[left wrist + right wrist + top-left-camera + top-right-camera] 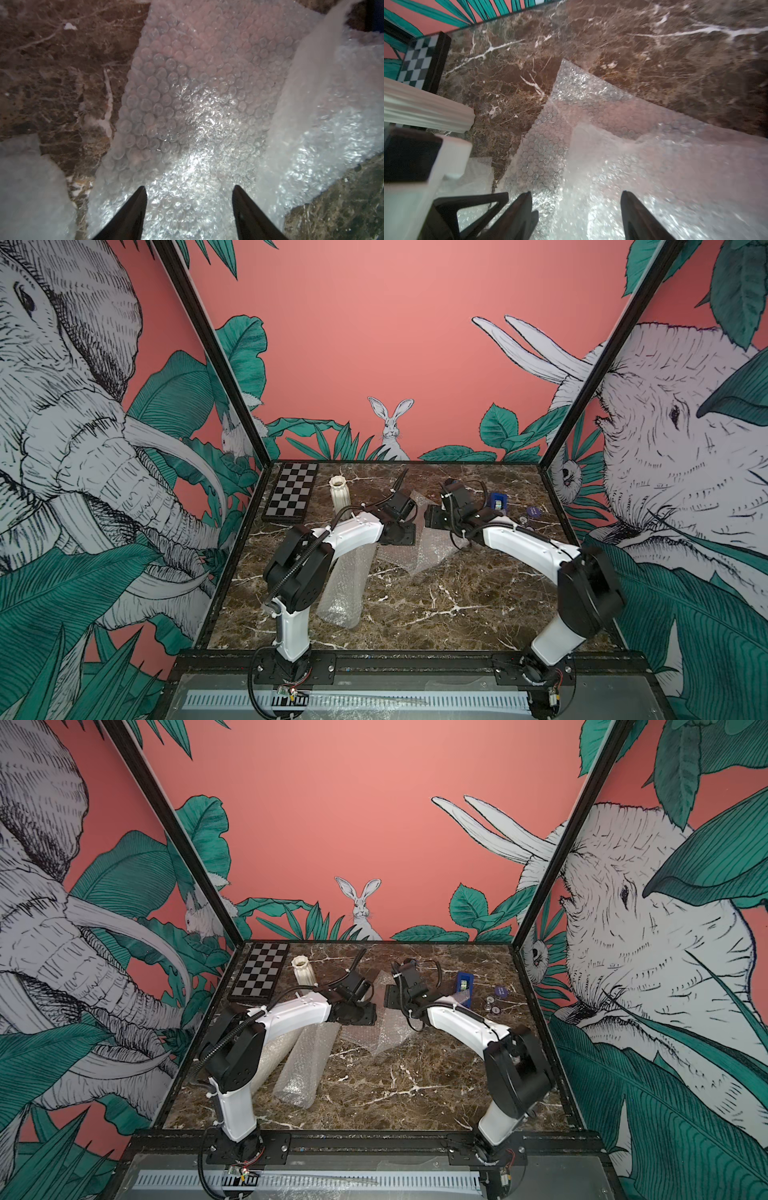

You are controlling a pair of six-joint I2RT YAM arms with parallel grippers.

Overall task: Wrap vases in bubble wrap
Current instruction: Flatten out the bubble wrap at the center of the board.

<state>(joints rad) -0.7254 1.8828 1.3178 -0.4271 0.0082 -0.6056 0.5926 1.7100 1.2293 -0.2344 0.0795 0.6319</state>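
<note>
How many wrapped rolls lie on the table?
2. One wrapped roll lies beside the left arm; a second roll lies alongside it, mostly hidden by that arm. More may be hidden.

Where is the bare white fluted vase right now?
In both top views the white fluted vase stands upright at the back left, just beside the chequered board.

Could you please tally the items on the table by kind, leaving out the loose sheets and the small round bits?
Bare white vase: 1
Bubble-wrapped bundles: 2
Blue tape dispenser: 1
Chequered board: 1
Total: 5
</note>
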